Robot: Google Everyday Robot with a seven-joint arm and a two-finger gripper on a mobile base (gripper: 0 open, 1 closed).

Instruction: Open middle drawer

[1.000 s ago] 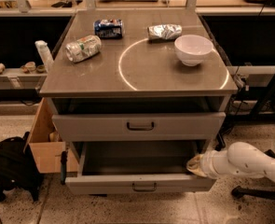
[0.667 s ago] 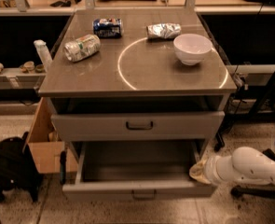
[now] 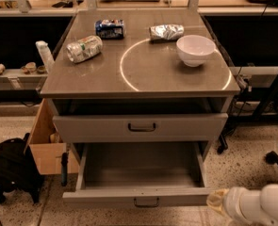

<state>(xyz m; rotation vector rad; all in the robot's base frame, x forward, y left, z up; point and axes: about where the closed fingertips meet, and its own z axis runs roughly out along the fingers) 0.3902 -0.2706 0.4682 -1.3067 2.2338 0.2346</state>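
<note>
Middle drawer (image 3: 101,197) stands pulled far out of the grey cabinet (image 3: 167,81), its grey floor in full sight and its dark loop handle (image 3: 146,202) close to the lower edge. The drawer above (image 3: 190,126) sits almost shut under a dark gap.

The gripper (image 3: 217,201) sits at the lower right, just beside the open drawer's right front corner. It shows only as a pale yellowish tip on the white arm (image 3: 265,206), and I cannot tell whether it is wide or narrow.

On top lie a white bowl (image 3: 195,49), a crushed can (image 3: 84,48) and two other cans.
</note>
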